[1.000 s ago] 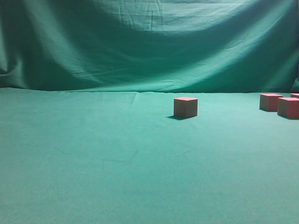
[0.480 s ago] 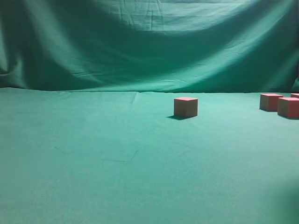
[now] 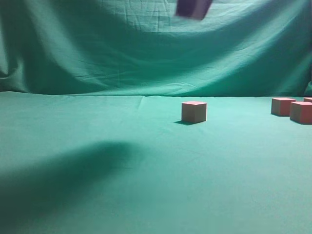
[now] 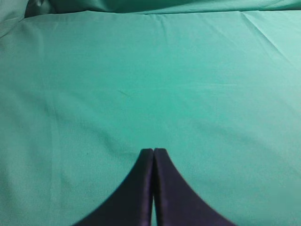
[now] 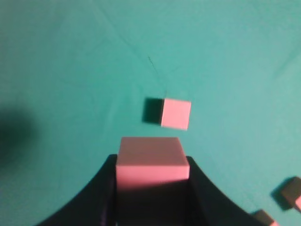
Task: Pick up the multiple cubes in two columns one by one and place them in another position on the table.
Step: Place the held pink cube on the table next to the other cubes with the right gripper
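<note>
- The right gripper (image 5: pixel 151 188) grasps one of the cubes, the held cube (image 5: pixel 151 160), clamped between its two dark jaws; the cube's pink top and front faces show in the right wrist view
- In that view the held cube hangs high above the table (image 5: pixel 70 56), whose green cloth fills the picture
- In the exterior view a dark blurred shape (image 3: pixel 193 8) at the top edge, against the green backdrop (image 3: pixel 97 48), is too blurred to tell whether it is the gripper or the held cube
- A lone cube (image 3: pixel 193 111) rests on the cloth right of centre in the exterior view; the right wrist view shows it (image 5: pixel 176 113) from above, just beyond the held cube, with a short shadow on its left
- Three more cubes sit at the right edge of the exterior view: one further back (image 3: pixel 282 106), one nearer (image 3: pixel 301 112), and a sliver of a third (image 3: pixel 308 100) cut off by the frame
- Two cubes (image 5: pixel 291 190) lie partly cut off at the lower right of the right wrist view
- A broad soft shadow (image 3: pixel 63 175) spreads over the cloth at lower left of the exterior view
- The left gripper (image 4: pixel 153 151) is clenched, its dark fingertips pressed together with nothing between them, above bare green cloth
</note>
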